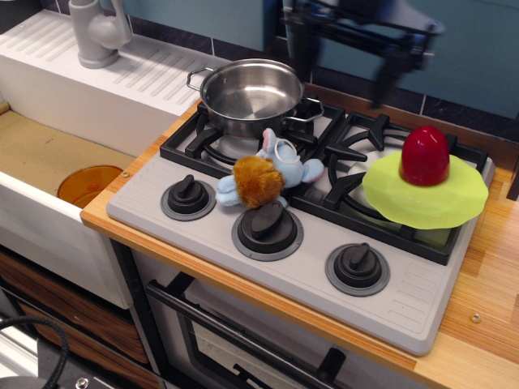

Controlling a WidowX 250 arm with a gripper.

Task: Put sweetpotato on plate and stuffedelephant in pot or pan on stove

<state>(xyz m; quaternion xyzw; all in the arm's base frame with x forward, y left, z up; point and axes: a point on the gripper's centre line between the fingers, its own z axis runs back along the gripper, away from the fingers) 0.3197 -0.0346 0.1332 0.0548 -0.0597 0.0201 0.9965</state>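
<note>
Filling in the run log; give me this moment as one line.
sweetpotato: on plate | stuffedelephant: on stove, outside pot | gripper: raised, jaws open, empty

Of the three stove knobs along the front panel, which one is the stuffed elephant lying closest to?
The middle knob: the stuffedelephant lies just behind it, nearly touching. The left knob sits a bit off to the side, and the right knob is well clear.
</note>
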